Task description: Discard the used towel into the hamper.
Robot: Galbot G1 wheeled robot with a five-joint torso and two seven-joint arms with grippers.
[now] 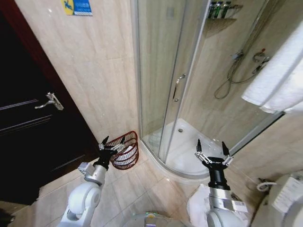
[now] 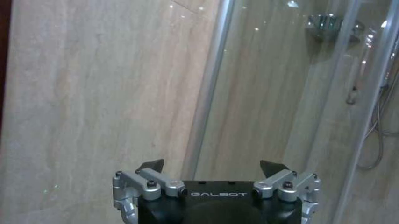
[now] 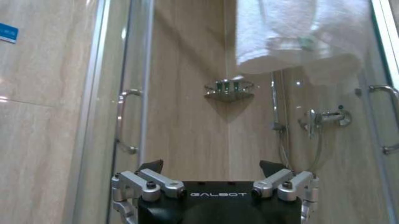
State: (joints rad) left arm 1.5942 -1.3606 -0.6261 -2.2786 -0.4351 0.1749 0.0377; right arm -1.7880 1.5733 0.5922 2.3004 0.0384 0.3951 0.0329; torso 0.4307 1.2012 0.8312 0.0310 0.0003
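The hamper (image 1: 127,150), a small red-brown wire basket, stands on the floor against the tiled wall beside the shower door, with something white inside it. My left gripper (image 1: 112,140) is open and empty, just in front of the hamper's rim on its near side; in the left wrist view this gripper (image 2: 212,165) faces the wall and the shower frame. My right gripper (image 1: 211,147) is open and empty, raised in front of the shower tray. White towels (image 1: 279,75) hang at the upper right, and the right wrist view shows one towel (image 3: 281,32) above that gripper (image 3: 212,165).
A curved glass shower cabin (image 1: 170,94) with a handle (image 1: 177,87) fills the middle. A dark door (image 1: 28,118) stands at the left. A white cloth heap (image 1: 198,205) lies on the floor by my right arm. A toilet (image 1: 284,203) sits at the lower right.
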